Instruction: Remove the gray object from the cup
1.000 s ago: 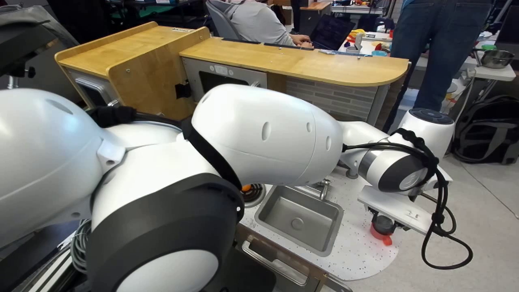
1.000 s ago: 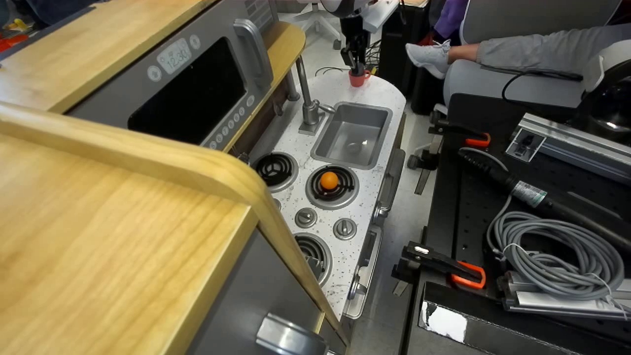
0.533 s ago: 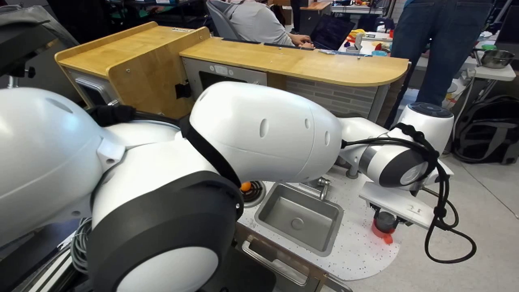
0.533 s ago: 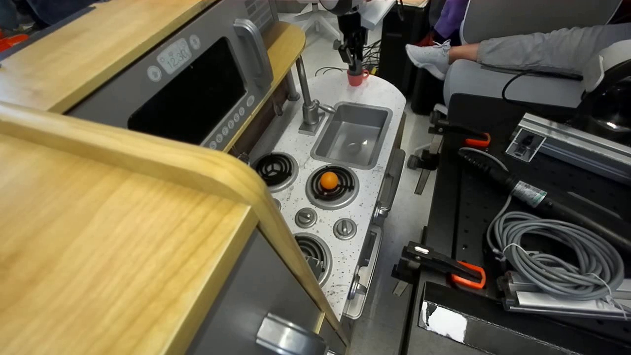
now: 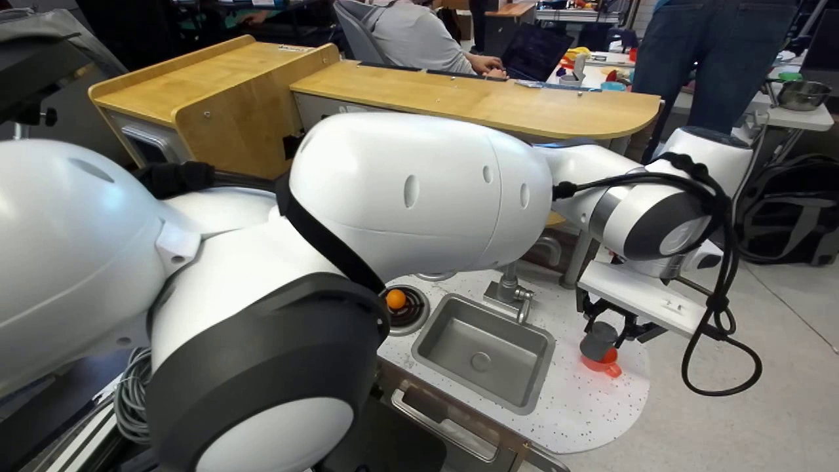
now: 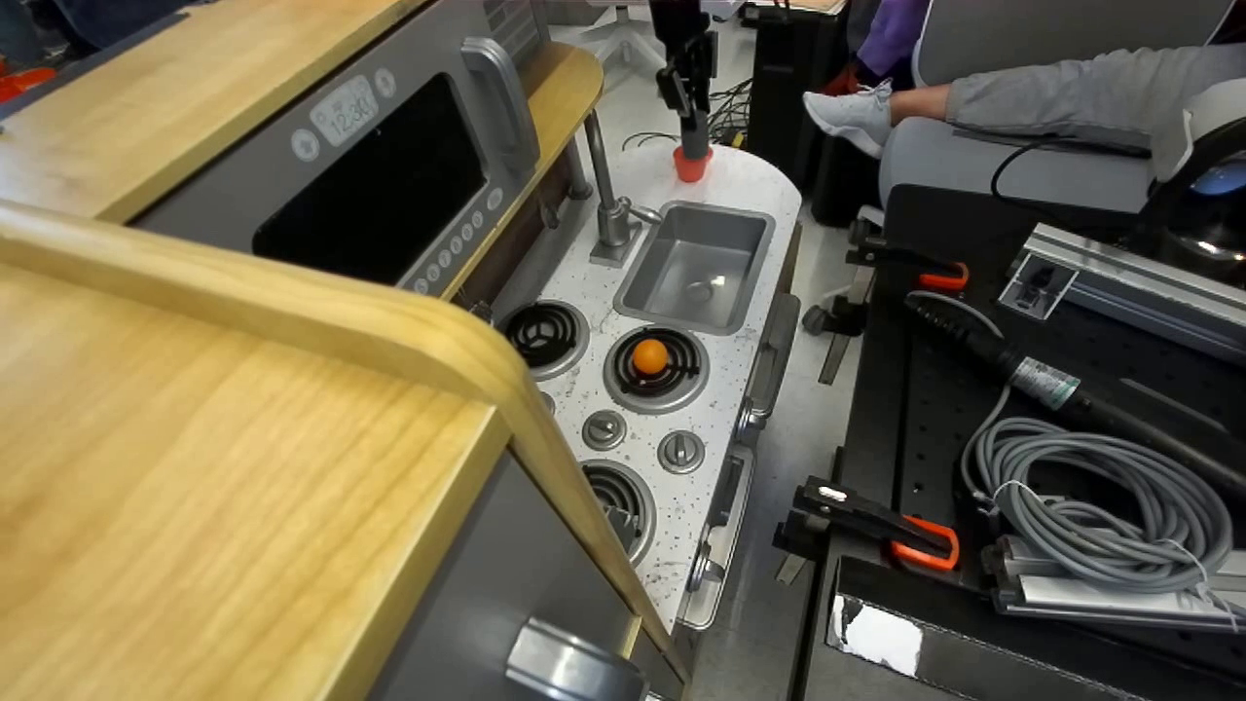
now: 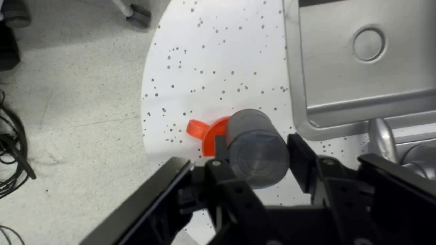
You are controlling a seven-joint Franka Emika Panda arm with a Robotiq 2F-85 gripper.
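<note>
The gray object (image 7: 258, 156) is a dull-gray stubby cylinder held between the fingers of my gripper (image 7: 256, 146) in the wrist view. In both exterior views the gray object (image 5: 598, 340) (image 6: 694, 141) hangs from the gripper (image 6: 691, 112), most of it above the red cup's rim. The red cup (image 5: 603, 360) is on the white counter's rounded end, directly below it; it also shows in an exterior view (image 6: 690, 168). In the wrist view the cup (image 7: 209, 139) is largely hidden behind the object, its handle pointing left. I cannot tell whether the object's lower end is still inside the cup.
The silver-gray sink (image 5: 482, 357) (image 6: 696, 265) is set into the counter beside the cup, with a faucet (image 6: 615, 222) at its back side. An orange ball (image 6: 650, 356) rests on a black burner. The counter's rounded edge (image 7: 144, 102) is close to the cup.
The gripper has risen with the gray object, and more of the object shows above the cup. The cup has shifted a little on the counter, toward the sink side, and turned its handle.
</note>
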